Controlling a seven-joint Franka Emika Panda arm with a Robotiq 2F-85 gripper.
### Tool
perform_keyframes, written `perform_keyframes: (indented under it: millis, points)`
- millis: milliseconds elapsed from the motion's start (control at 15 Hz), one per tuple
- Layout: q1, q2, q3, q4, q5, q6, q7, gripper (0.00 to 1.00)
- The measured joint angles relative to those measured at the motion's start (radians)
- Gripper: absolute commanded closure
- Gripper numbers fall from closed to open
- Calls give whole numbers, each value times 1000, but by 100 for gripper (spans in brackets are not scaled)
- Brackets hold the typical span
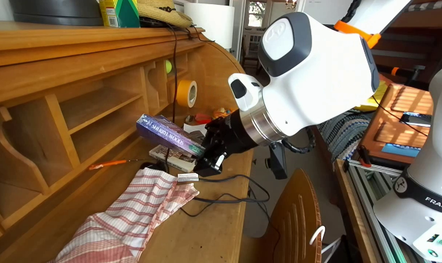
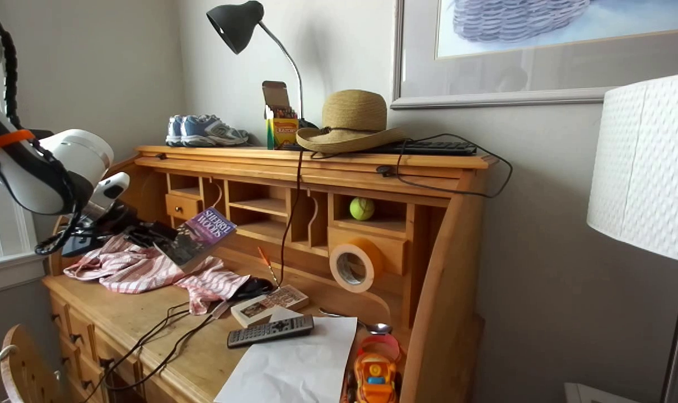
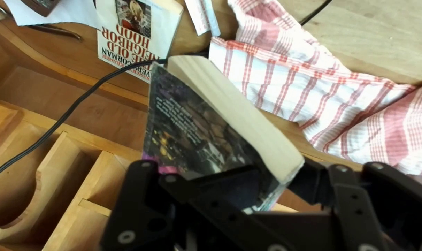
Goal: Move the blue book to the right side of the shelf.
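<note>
Out in front of the shelf (image 2: 339,174), apparently clear of its woodwork and short of its right-hand end, the blue book (image 2: 200,236) is held aloft and tilted, with one end clenched across its thickness by the gripper (image 1: 206,149). Placement at the right is judged not yet made.

Since the book is gripped at one end only, most of its length is left unsupported; if the shelf's woodwork were struck, the book could be twisted, or levered out and dropped onto the desk (image 1: 206,237) below the shelf. A snag may also be caused by the black cord (image 3: 75,107), which is hung down the front of the shelf between the book and the shelf's right side: were the sweep made too close, the cord could be caught and dragged. Toward the right of the shelf, the roll of tape (image 1: 183,93) is left jutting forward and could be knocked down by a low approach, while the tennis ball (image 2: 362,209), seated in an upper cubby (image 2: 386,224) there, could be jostled or rolled out if that cubby were chosen. Which space at the shelf's right is intended cannot be told. Should the tilt not be corrected before insertion, the book's leading corner would probably be jammed against the shelf's wood.
</note>
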Motion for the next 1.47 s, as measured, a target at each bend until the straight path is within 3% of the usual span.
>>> perform_keyframes:
  millis: [133, 200, 467, 533, 733, 867, 1000, 1200, 1467]
  points:
    - [-1, -6, -2, -16, -2, 6, 6, 95]
    - [-2, -3, -6, -15, -3, 32, 6, 79]
    - [-11, 54, -20, 28, -18, 131, 0, 79]
    - [-11, 63, -20, 34, -18, 132, -1, 95]
    - [-11, 69, -17, 38, -23, 133, 5, 95]
    - [-14, 58, -19, 38, -75, 132, 50, 95]
    - [-34, 22, -29, 34, -197, 130, 163, 95]
    - [-73, -74, -74, 2, -387, 136, 374, 95]
    - [-47, -220, -204, -53, -383, 188, 396, 95]
